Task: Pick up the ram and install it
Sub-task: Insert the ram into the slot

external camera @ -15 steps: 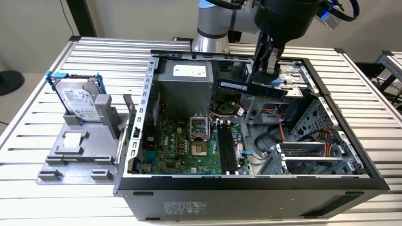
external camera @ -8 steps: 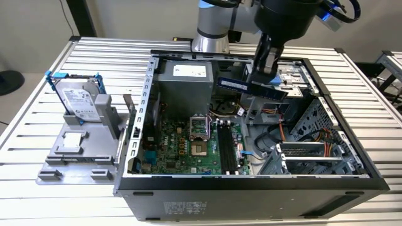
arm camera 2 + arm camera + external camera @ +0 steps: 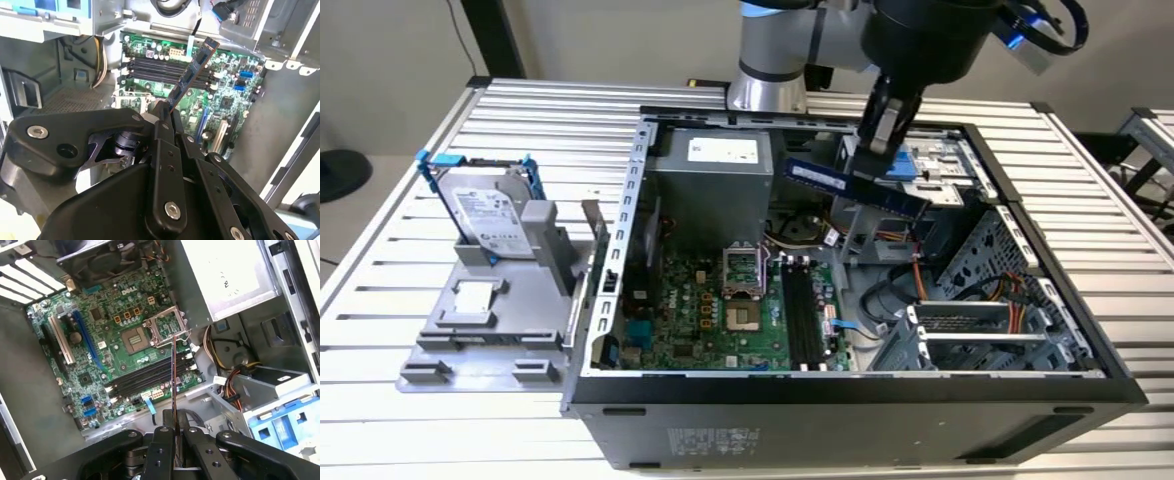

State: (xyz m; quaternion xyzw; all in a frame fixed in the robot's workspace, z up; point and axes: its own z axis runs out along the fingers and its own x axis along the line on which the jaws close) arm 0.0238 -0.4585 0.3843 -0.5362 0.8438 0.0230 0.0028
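The ram point(image 3: 854, 187) is a long thin stick held in the air above the open computer case point(image 3: 854, 385), toward its rear. My gripper point(image 3: 886, 140) is shut on the ram's upper part and comes down from above. In the second wrist view the ram point(image 3: 192, 75) sticks out slanted from the gripper point(image 3: 163, 116) over the motherboard. The first wrist view has the ram point(image 3: 173, 385) edge-on as a thin line rising from the gripper point(image 3: 173, 432). Below it lie the long black memory slots point(image 3: 803, 315) point(image 3: 155, 67) point(image 3: 145, 377), with nothing in them.
A silver hard drive point(image 3: 494, 215) in a blue-edged frame leans on a grey stand point(image 3: 474, 340) at the exterior view's left. Inside the case are the power supply point(image 3: 707, 170), the CPU socket point(image 3: 744, 285), loose cables point(image 3: 894, 290) and a metal drive cage point(image 3: 987, 330).
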